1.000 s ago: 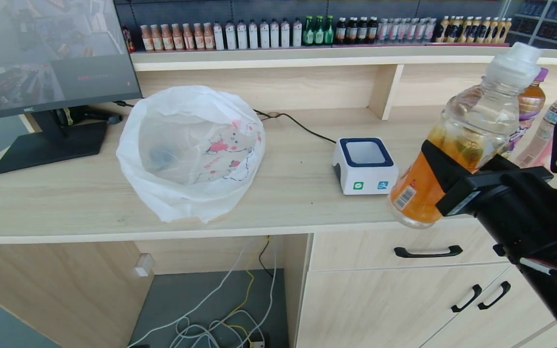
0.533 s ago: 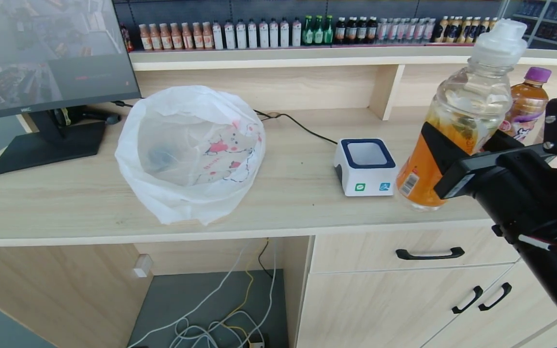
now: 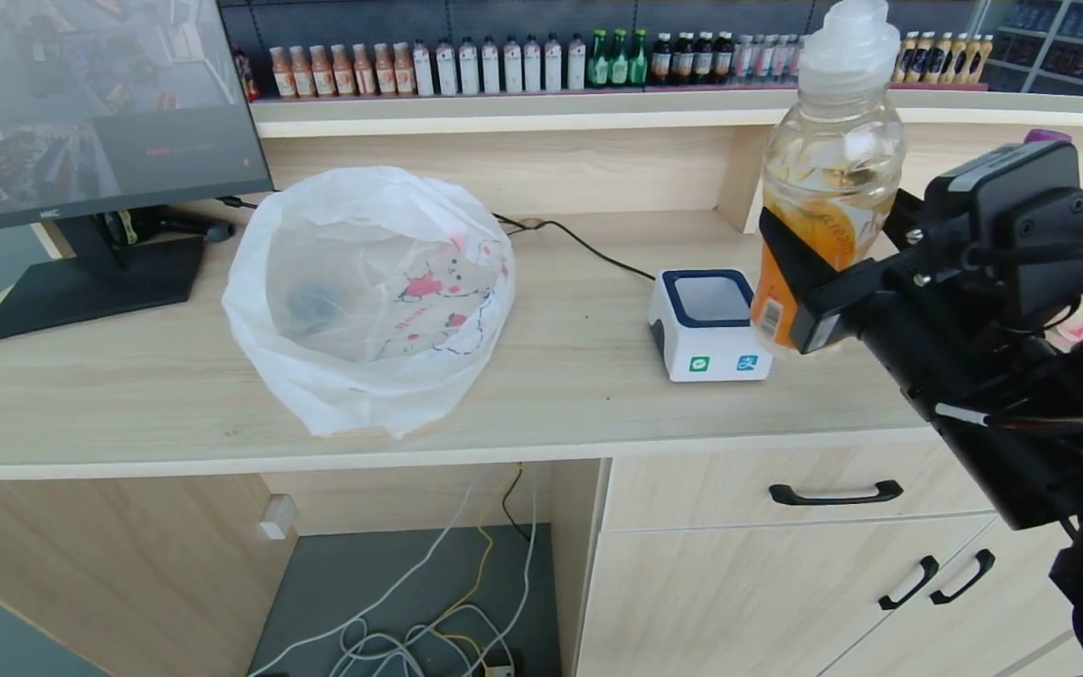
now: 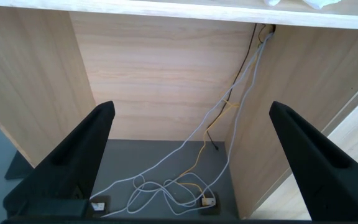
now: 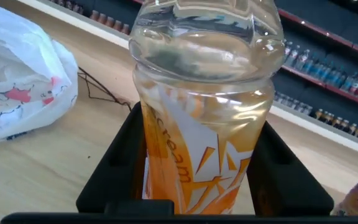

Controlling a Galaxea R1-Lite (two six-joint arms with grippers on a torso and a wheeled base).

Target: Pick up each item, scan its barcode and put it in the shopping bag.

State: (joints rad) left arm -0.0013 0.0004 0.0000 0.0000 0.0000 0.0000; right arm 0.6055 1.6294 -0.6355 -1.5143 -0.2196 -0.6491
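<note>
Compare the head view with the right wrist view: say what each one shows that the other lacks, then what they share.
Head view adds: the white-and-blue box scanner, the black monitor, black drawer handles and the barcode on the clear orange-drink bottle. Right wrist view adds: the label's wrist-facing orange side and both black fingers against the bottle. Shared: that bottle, the right gripper shut on it, the white plastic shopping bag, the wooden counter.

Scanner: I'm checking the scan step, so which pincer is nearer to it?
Right. The right pincer, shut on the orange drink bottle, is close beside the scanner; the left pincer hangs open below the counter, above floor cables.
</note>
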